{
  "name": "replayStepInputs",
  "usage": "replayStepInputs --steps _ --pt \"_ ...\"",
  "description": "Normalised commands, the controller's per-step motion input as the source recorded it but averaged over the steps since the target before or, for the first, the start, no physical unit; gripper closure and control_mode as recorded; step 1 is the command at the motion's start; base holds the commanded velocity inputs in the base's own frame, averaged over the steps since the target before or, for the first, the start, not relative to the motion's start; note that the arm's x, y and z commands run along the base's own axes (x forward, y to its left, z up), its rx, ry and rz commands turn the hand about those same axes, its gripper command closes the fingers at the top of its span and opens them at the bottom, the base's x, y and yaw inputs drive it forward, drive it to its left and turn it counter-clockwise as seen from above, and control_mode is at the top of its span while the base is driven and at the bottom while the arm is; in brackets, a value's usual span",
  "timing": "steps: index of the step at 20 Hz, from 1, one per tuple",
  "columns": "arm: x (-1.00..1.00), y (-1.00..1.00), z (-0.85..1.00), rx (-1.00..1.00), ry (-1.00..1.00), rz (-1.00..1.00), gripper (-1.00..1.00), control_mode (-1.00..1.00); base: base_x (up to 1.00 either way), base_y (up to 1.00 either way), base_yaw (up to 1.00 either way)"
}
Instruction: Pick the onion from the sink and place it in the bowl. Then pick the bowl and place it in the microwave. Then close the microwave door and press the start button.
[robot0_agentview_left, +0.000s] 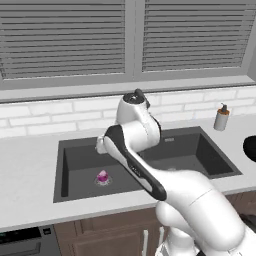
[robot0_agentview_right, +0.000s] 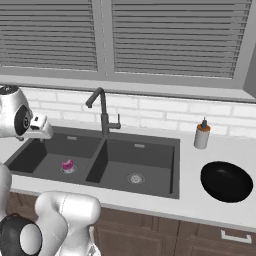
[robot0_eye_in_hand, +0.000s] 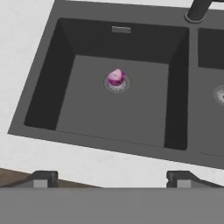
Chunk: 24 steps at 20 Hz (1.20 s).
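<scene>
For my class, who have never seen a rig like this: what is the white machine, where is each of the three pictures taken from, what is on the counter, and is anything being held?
The white machine is a robot arm with a two-finger gripper, rendered in a simulated kitchen. Two pictures come from cameras behind the arm, to its left and right. The third looks down from the hand itself; the fingertips stand wide apart, holding nothing. A pink onion sits on the drain of the left basin of the dark sink. On the counter, right of the sink, are a black bowl and a soap bottle.
</scene>
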Motion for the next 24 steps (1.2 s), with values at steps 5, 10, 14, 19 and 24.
replayStepInputs --steps 5,10,14,19,24 --pt "0.45 0.29 -0.36 0.00 0.18 0.00 -1.00 -1.00 0.00 0.00 0.00" --pt "0.36 0.00 -0.36 0.00 0.10 0.00 -1.00 -1.00 0.00 0.00 0.00" --pt "0.19 -0.06 -0.34 0.00 0.01 0.00 -1.00 -1.00 0.00 0.00 0.00" --pt "0.12 0.00 -0.43 0.00 0.00 0.00 -1.00 -1.00 0.00 0.00 0.00" --pt "0.04 -0.16 -0.44 0.00 0.00 0.00 -1.00 -1.00 0.00 0.00 0.00"
